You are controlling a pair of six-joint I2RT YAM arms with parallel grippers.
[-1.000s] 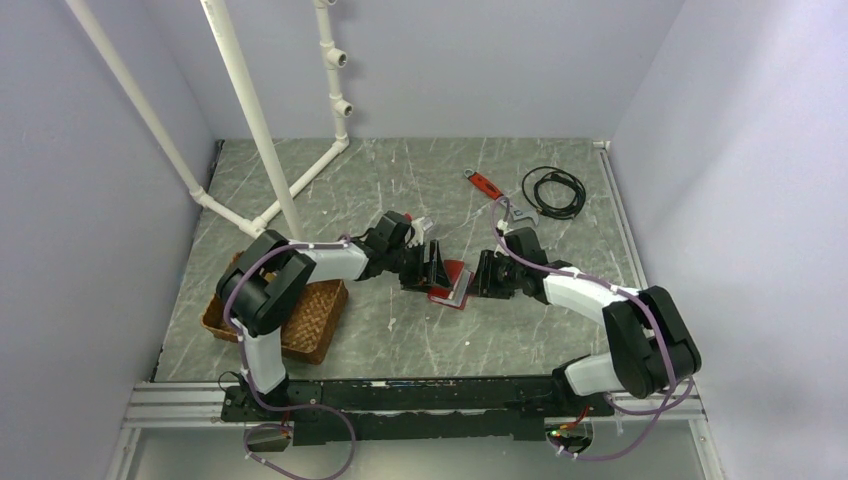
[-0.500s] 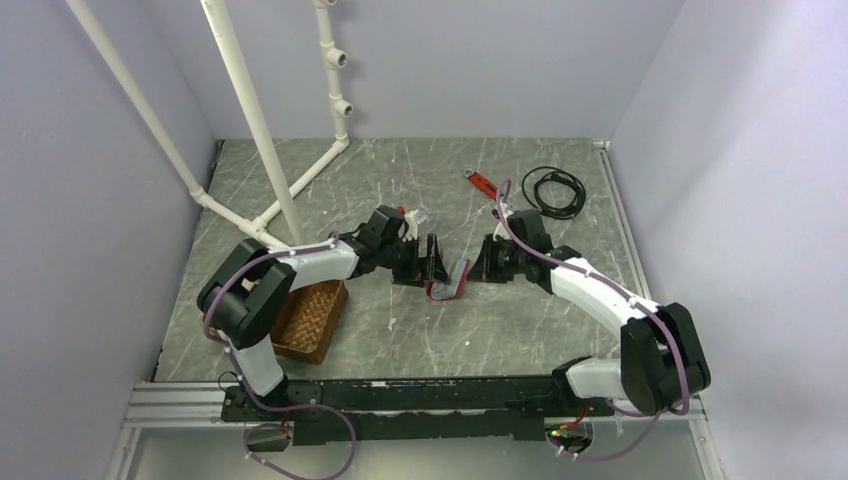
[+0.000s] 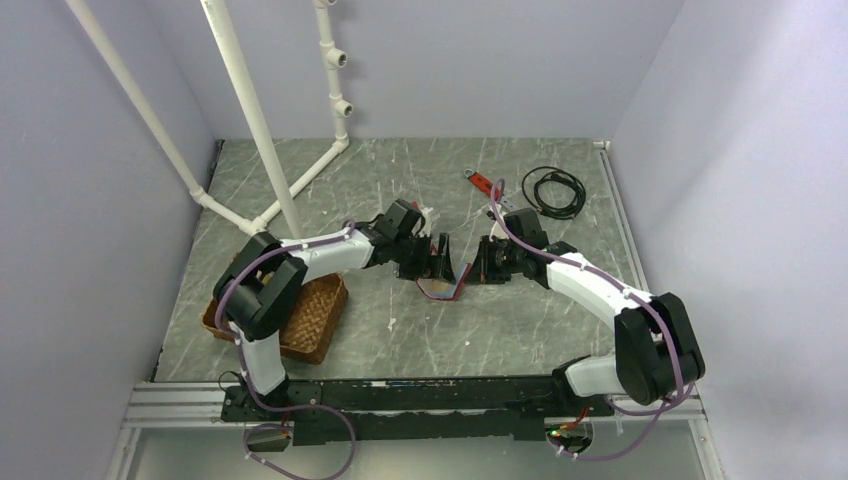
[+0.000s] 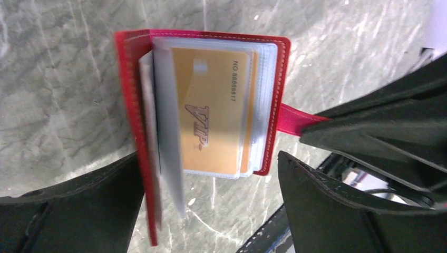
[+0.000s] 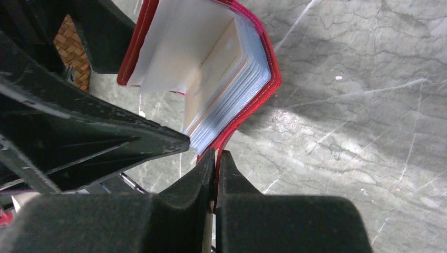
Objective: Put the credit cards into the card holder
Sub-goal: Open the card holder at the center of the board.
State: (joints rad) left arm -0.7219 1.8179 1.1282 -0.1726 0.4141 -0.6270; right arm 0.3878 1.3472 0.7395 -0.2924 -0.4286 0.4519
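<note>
Pale lavender walls (image 3: 480, 60) enclose an evenly lit grey veined counter (image 3: 400, 180), a white pipe frame (image 3: 250, 110) at its far left, a metal rail (image 3: 420, 402) along its near edge.

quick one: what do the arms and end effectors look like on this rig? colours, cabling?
The left arm and right arm have white link shells with black joint housings. A purple cable runs loosely along each. The left end effector and right end effector are matte black, with two wedge-shaped fingers each.
</note>
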